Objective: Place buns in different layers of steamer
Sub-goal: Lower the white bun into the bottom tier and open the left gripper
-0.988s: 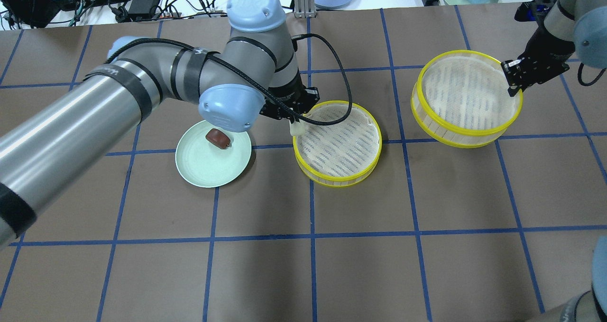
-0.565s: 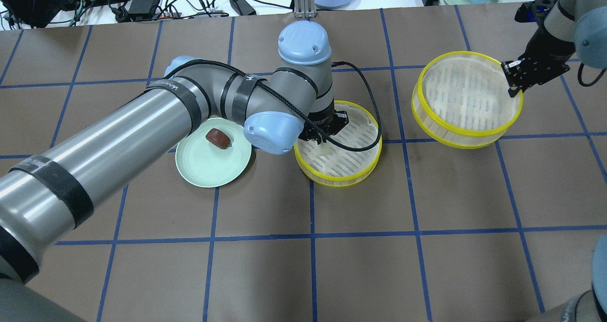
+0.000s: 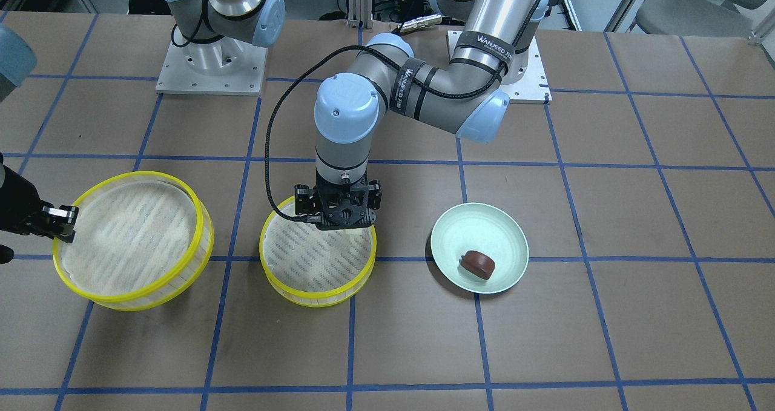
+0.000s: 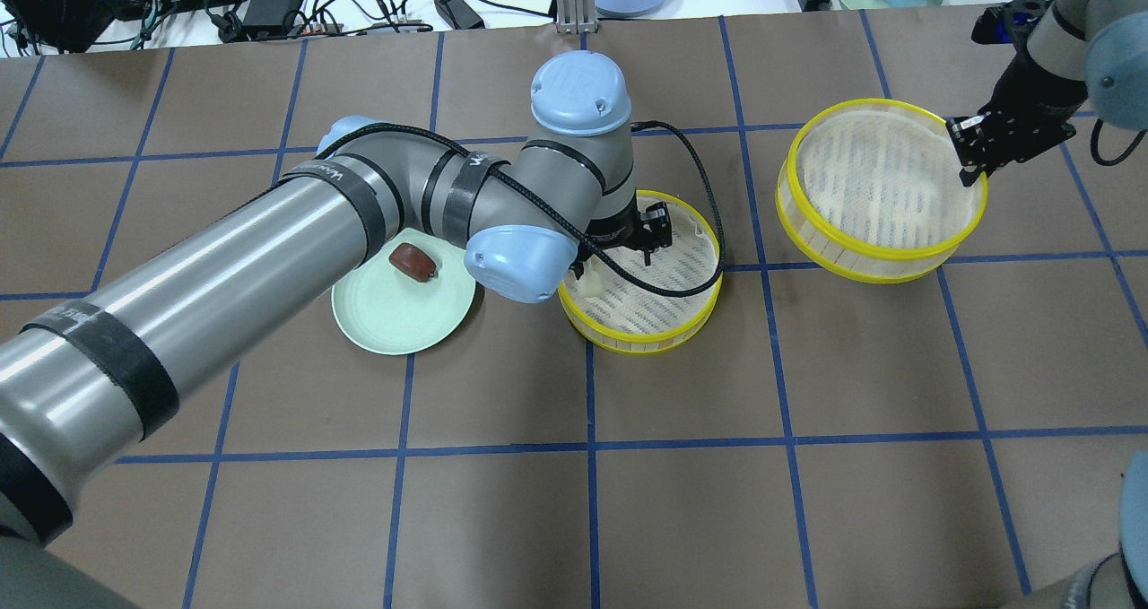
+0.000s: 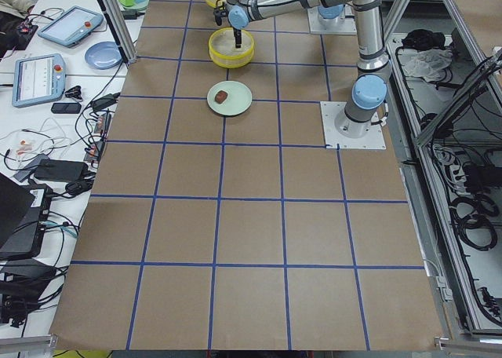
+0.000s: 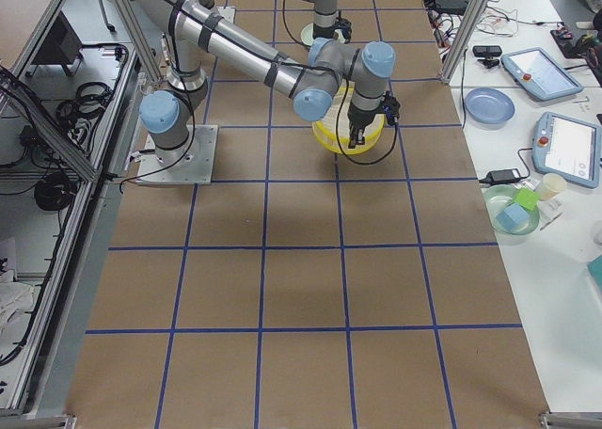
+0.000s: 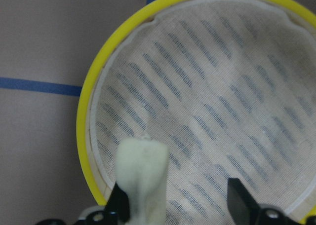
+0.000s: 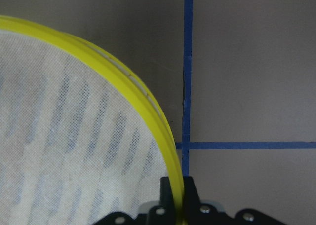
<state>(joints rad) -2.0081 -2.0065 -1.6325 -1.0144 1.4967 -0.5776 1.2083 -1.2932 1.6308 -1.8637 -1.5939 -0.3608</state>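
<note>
Brown tabletop. Counted two layers, two buns, one plate; read "WANJEED" on arm band. Saw left gripper spread over middle layer, cream bun inside; right gripper clamped on tilted layer rim; brown bun on plate.

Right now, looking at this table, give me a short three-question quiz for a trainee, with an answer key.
1. True or false: the brown bun lies on the green plate.
2. Which claw hangs over the middle tray, beside the white bun?
3. What is the right claw pinching? A) the green plate B) the yellow rim of the tray on the robot's right C) the white bun
Key: 1 true; 2 the left claw, which is open; 3 B.
</note>
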